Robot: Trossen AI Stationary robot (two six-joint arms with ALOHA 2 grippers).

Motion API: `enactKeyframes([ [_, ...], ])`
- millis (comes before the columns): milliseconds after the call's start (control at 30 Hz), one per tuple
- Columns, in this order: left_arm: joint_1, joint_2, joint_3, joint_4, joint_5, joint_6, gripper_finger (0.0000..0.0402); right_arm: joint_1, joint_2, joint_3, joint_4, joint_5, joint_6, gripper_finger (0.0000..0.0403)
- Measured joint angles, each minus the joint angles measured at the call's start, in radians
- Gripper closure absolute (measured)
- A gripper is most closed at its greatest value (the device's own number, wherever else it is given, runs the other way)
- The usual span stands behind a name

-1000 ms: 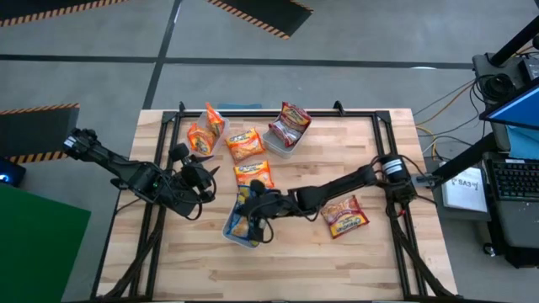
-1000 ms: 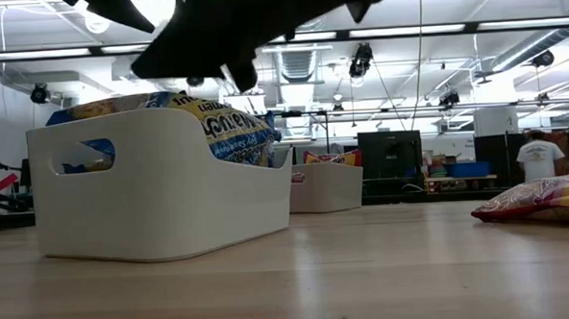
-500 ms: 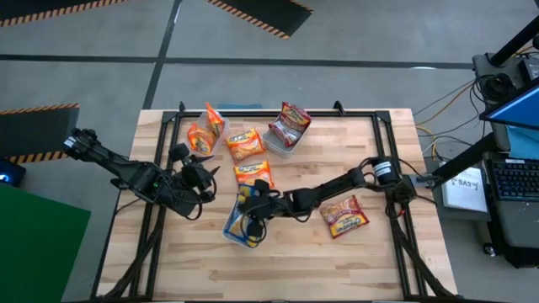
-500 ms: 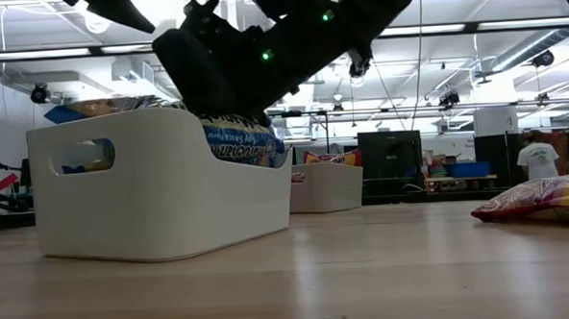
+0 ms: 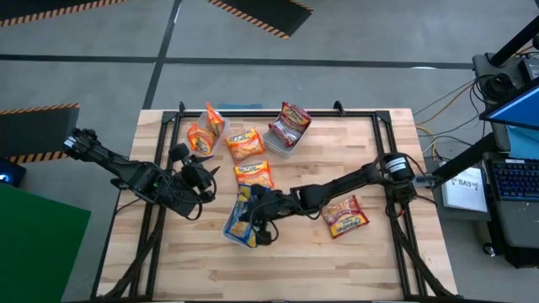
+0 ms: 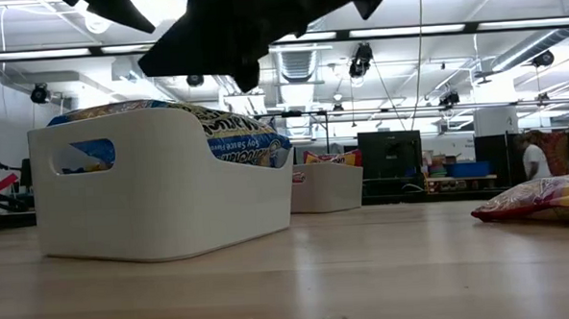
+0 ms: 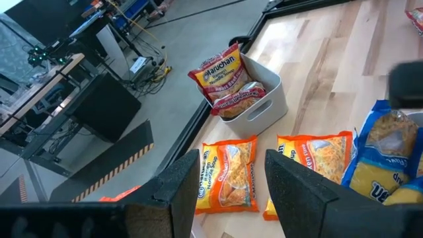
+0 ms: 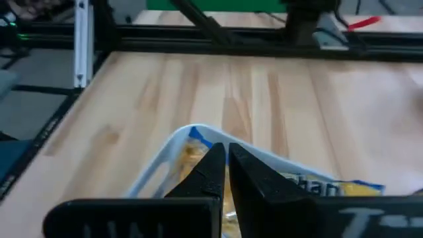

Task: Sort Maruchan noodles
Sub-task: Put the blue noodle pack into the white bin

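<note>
The wooden table [image 5: 370, 252] holds scattered noodle packets. The right gripper [image 5: 257, 220] hangs closed and empty over the near bin [image 5: 229, 229]. The loose red packet [image 5: 344, 216] lies just right of it, nearer this arm. The left gripper [image 5: 199, 178] waits part open.

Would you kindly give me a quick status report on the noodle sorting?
Right pincer shut, empty, over near bin. Left pincer open, idle at table's left. Blue packets binned; orange packets loose. Nothing blocking.
</note>
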Motion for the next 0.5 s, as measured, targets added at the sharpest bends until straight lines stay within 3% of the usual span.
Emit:
enactKeyframes([
  [267, 0.000, 0.000, 0.000, 0.000, 0.000, 0.000, 0.0247, -0.003, 0.073, -0.009, -0.032, -0.004, 0.012, 0.0391],
  [500, 0.000, 0.000, 0.000, 0.000, 0.000, 0.000, 0.0247, -0.007, 0.020, 0.013, -0.124, -0.005, 0.011, 0.0391],
])
